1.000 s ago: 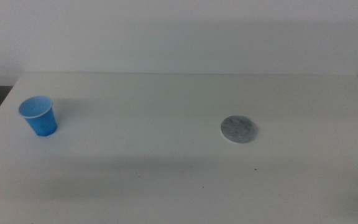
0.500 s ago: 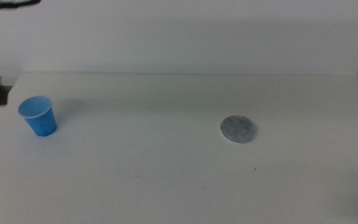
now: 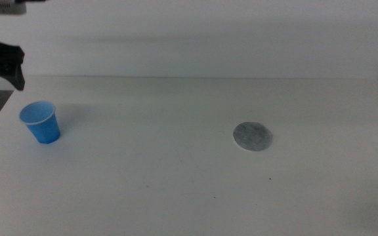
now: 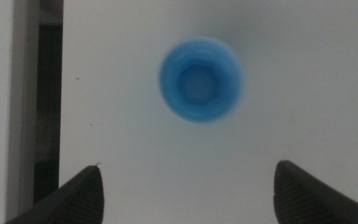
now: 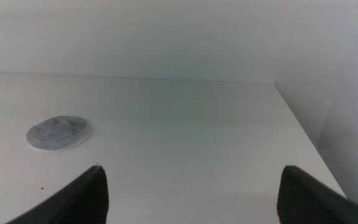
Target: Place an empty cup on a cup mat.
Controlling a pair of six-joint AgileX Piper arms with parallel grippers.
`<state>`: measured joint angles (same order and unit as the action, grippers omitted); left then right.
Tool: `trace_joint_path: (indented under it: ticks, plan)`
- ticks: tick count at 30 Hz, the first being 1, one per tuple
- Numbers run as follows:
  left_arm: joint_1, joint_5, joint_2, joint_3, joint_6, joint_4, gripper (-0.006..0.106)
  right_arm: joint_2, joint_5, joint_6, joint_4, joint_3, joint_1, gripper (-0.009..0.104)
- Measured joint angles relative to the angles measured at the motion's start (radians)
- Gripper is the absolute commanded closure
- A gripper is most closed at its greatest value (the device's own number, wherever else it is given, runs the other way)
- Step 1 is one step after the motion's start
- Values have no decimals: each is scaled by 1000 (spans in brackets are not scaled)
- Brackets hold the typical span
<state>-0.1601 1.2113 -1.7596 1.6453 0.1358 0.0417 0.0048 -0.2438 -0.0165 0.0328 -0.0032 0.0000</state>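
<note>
The blue cup (image 3: 40, 122) stands upright and empty at the table's far left. In the left wrist view it (image 4: 201, 79) shows from straight above. My left gripper (image 3: 8, 65) hangs high above and slightly in front of the cup, apart from it; its jaws (image 4: 188, 167) are wide open and empty. The grey round cup mat (image 3: 252, 136) lies flat right of the table's middle, bare. It also shows in the right wrist view (image 5: 59, 133). My right gripper (image 5: 192, 168) is open and empty, high at the table's right side, out of the middle view.
The white table (image 3: 176, 183) spans the view, with a white wall behind. Its left edge (image 4: 47, 93) with a dark gap runs close beside the cup. Its right edge (image 5: 303, 137) lies beyond the mat.
My left arm has moved from the picture's bottom left corner to high above the cup. The cup and mat have not moved.
</note>
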Motion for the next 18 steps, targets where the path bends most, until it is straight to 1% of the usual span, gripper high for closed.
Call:
trace_joint_path:
  ticks: [5,10,12,13,15,18]
  plan:
    - [-37,-41,-140,20,18,19,7,0,0,0,0,0,0,2]
    - [-39,-135,-249,20,18,22,7,0,0,0,0,0,0,2]
    - [-39,-174,-292,20,21,24,9,0,0,0,0,0,0,2]
    - [-39,-192,-311,20,21,28,12,0,0,0,0,0,0,2]
    - [-39,-206,-340,20,21,39,21,0,0,0,0,0,0,2]
    - [-39,-211,-365,20,21,58,48,0,0,0,0,0,0,2]
